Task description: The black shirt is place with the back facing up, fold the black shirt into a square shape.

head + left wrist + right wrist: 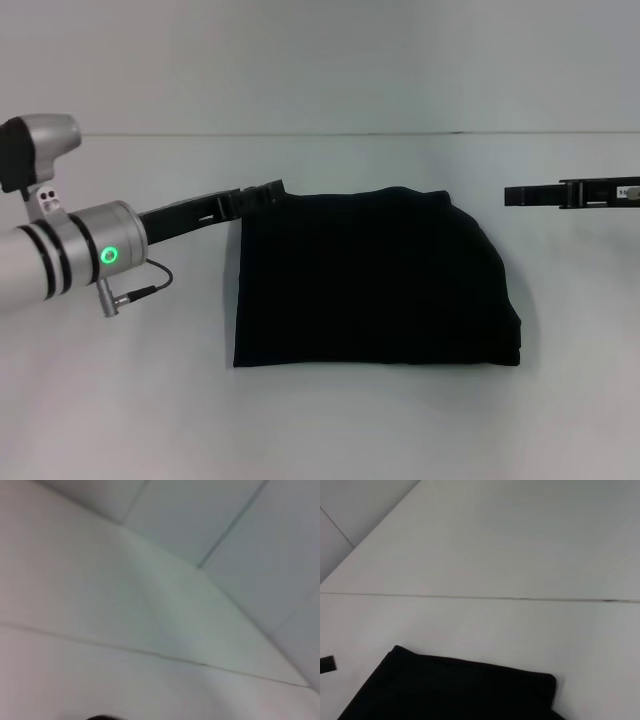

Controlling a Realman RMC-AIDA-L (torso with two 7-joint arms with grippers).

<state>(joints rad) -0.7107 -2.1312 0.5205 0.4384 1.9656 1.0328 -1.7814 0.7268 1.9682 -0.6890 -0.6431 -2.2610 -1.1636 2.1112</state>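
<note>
Nearest the robot in the head view lies the white table [120, 420], bare along its front strip. On it, about the middle of the work area, rests the black shirt [370, 285], only partly folded and clearly wider than deep. Its near edge runs straight and level; its left edge is straight and close to vertical; the right side bulges and curves toward the far corner, so the outline is not a true square (the far right corner is rounded off). The fabric lies flat on the table with no visible print.

The left arm enters from the left, its silver wrist housing showing a green indicator light. The left gripper [262, 192] reaches to the far left corner of the shirt, meeting that corner as seen from above; it is not clamped on cloth, but whether its fingers are apart or together cannot be told, as black gripper and black fabric merge there. The left wrist view shows only pale surface with a dark sliver at one edge, and does not settle the matter.

Farther right, the right gripper [512, 195] hangs well apart from the shirt, level with its far edge, pointing toward it. Its finger state cannot be told either. The right wrist view shows the shirt's far corner and a table seam beyond.

Behind the table stands a plain pale wall [320, 60].
</note>
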